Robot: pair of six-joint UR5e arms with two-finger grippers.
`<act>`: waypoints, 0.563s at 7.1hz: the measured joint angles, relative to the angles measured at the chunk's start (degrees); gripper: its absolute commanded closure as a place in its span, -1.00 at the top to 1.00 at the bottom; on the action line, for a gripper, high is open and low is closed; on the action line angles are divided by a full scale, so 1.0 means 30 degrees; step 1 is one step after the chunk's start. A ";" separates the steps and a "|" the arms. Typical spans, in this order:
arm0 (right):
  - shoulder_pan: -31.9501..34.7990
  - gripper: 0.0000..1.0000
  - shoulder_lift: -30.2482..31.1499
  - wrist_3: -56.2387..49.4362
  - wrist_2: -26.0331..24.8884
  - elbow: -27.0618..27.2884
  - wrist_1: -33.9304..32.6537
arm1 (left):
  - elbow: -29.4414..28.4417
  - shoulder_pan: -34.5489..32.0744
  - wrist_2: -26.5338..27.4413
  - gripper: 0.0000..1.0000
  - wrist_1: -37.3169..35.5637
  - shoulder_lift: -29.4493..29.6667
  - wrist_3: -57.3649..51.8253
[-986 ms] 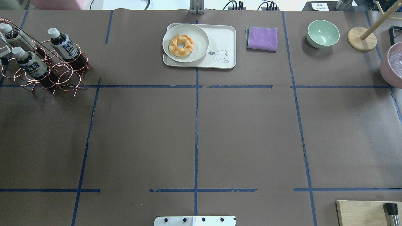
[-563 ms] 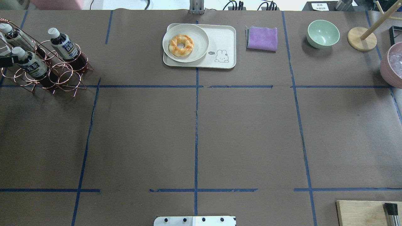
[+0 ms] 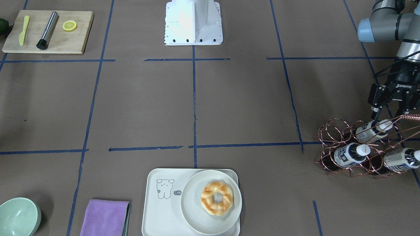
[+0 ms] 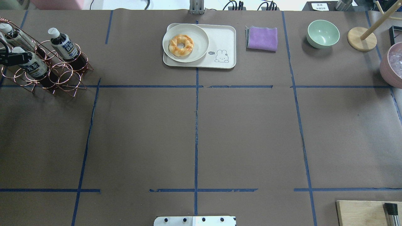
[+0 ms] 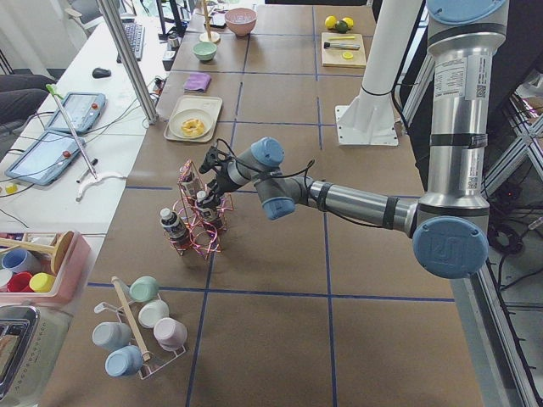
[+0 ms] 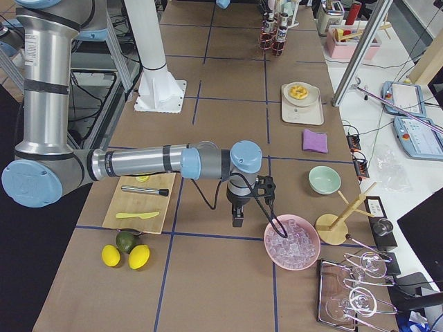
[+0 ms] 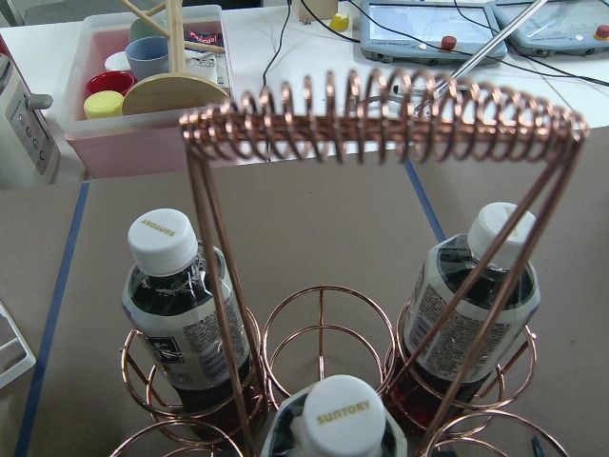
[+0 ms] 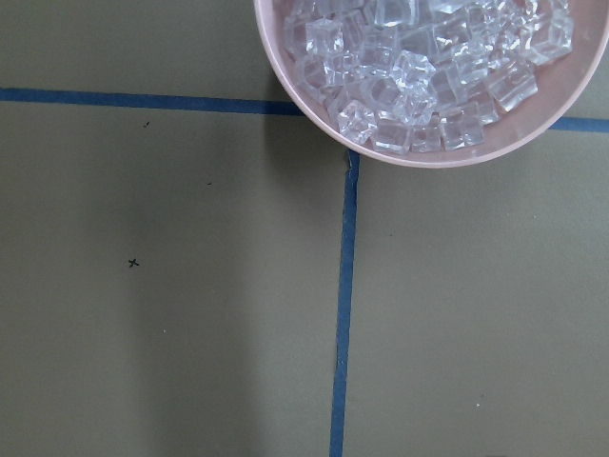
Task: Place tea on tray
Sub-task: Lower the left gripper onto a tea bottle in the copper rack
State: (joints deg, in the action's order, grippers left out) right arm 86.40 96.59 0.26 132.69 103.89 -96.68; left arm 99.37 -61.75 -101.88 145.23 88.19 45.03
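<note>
Because the three bottles stand in a copper wire rack (image 4: 62, 75) at the far left of the counter (image 4: 194, 131), each in its own ring, a bottle can leave only upward. I think this is why the left end effector (image 3: 390, 113) hangs above the rack and points down. Its fingers stand well apart, on either side of the white cap of the tea (image 4: 33, 66), the bottle nearest the robot, and they do not press it. The tea sits in its ring, far from its goal. The rack's coiled handle runs just beside this bottle, so to my eye the closing and the lift ask for care. The two other bottles (image 4: 62, 42) are not touched.

In the middle, at the far edge, lies the tray (image 4: 224, 37). A round plate (image 4: 199, 47) with a doughnut (image 4: 181, 45) fills its left part, so only the side with the drawn animal is free for the tea.

Further right are a purple cloth (image 4: 262, 38), a green bowl (image 4: 323, 33) and a pink bowl of ice (image 4: 385, 69). The right end effector (image 6: 237, 218) waits just beside that bowl, away from the work; it is wide open.
</note>
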 measured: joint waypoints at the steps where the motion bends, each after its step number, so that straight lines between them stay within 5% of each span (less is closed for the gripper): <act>1: -0.0001 1.00 0.0000 0.0002 -0.0012 -0.0011 0.0000 | -0.0040 0.0021 0.0005 0.33 -0.0041 0.0091 -0.0006; 4: -0.0001 1.00 0.0000 -0.0025 -0.0022 -0.0048 0.0000 | -0.0345 0.0046 -0.0014 0.33 -0.0038 0.0340 -0.0180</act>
State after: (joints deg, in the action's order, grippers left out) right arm 86.40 96.59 0.19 132.63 103.75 -96.68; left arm 98.34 -61.62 -101.92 145.11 89.21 44.49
